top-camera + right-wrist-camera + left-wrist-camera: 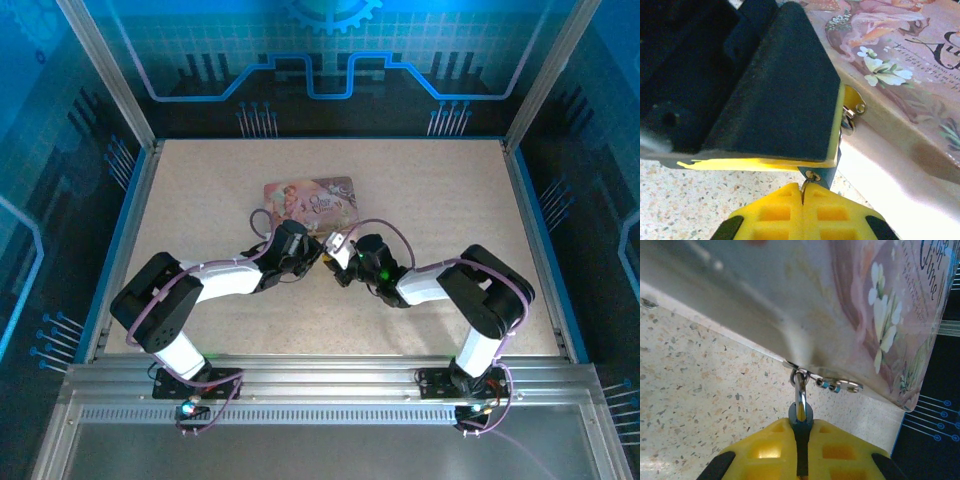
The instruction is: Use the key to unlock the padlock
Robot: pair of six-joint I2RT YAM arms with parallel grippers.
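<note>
On the speckled table (430, 190) a pink tin (310, 200) is laid flat, and both grippers are found at its near edge. The left gripper (801, 435) is clamped on the padlock (801, 416), whose shackle (799, 387) is hooked through the tin's hasp (840, 386). The right gripper (802, 195) is pressed shut on the key (804, 186), which is pointed lengthwise at the keyhole (814, 175) just ahead. Whether it is seated cannot be told.
</note>
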